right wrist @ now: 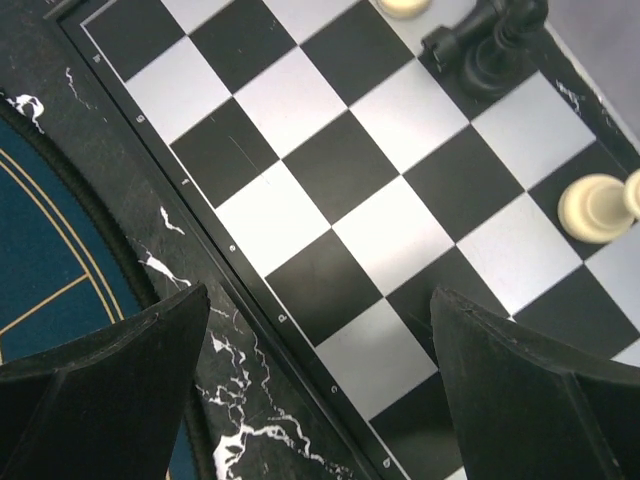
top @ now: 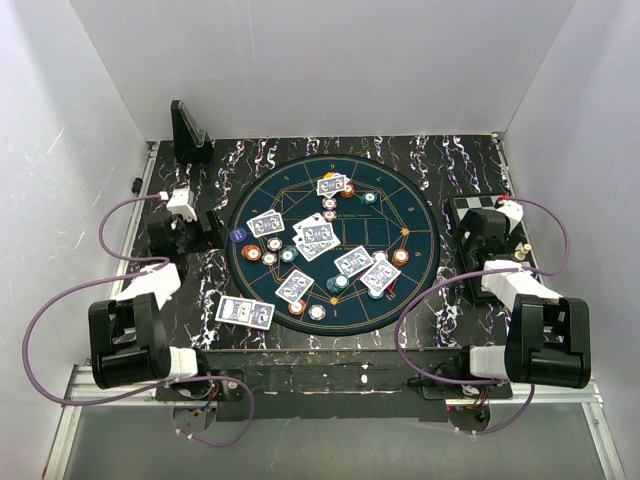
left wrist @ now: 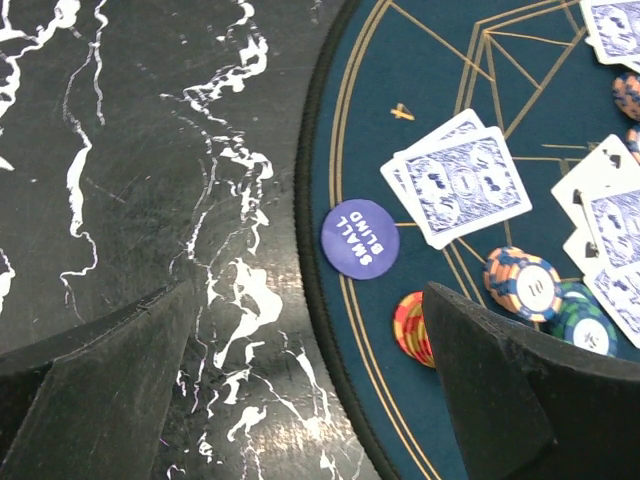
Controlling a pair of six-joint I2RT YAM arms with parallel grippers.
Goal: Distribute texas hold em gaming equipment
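Cards (top: 318,236) and chips (top: 274,244) lie scattered on the round mat (top: 285,185), with the small-blind button (left wrist: 360,238) at its left edge. The left gripper (left wrist: 310,320), jaws wide and empty, hovers just beside that button and should centre over one piece before closing. The right gripper (right wrist: 318,300), equally wide and empty, hangs over the chessboard (right wrist: 300,220).

My worktop (top: 440,160), black marble-patterned with white veins, sits enclosed by plain white walls (top: 330,60) on three sides; an aluminium rail (top: 350,400) edges its near side.
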